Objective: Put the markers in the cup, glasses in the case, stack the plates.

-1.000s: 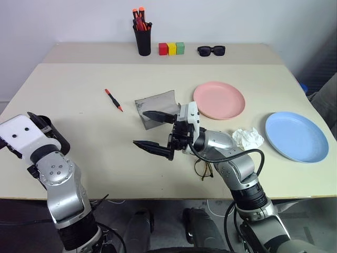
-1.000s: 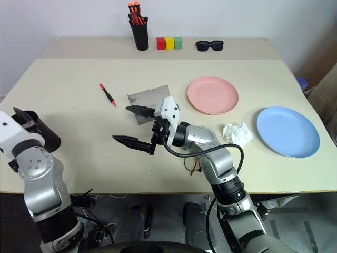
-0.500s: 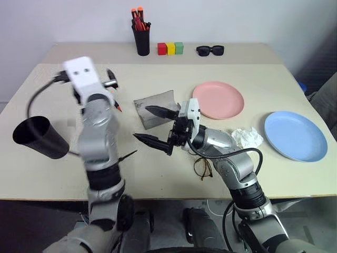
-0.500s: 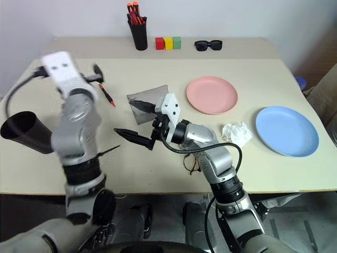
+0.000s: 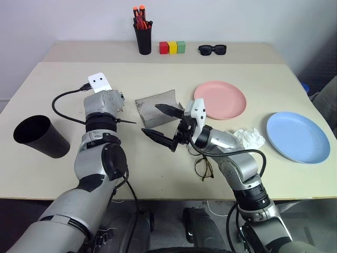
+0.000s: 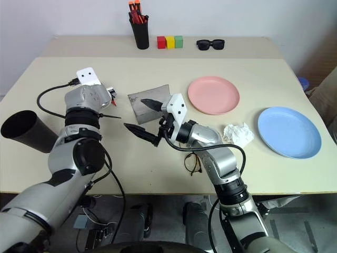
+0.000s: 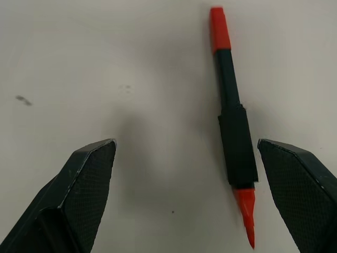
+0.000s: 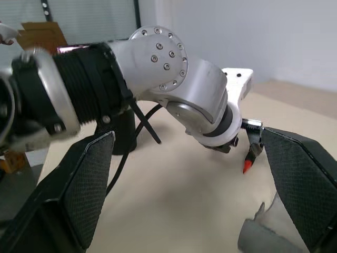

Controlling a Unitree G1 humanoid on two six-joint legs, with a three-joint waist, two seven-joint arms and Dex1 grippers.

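The left tool (image 7: 184,200) stands spread wide and empty over the red-and-black marker (image 7: 233,153), which lies flat on the table (image 5: 63,95) nearer one finger than the other, untouched. The right tool (image 5: 162,124) is likewise wide open and empty, held over the middle of the table just beside the grey case (image 5: 156,108).

By my reading, nothing is finished yet. The marker is still out of the black cup (image 5: 39,137), which stands upright near the left edge (well apart from the marker). The thin wire glasses (image 5: 204,168) sit near the front edge, out of the case. The pink plate (image 5: 221,100) and blue plate (image 5: 297,136) lie apart, unstacked.

The marker is a slim hard cylinder with a pointed tip; the case looks soft and felt-like, a curved trough; the plates are smooth, shallow plastic rounds.
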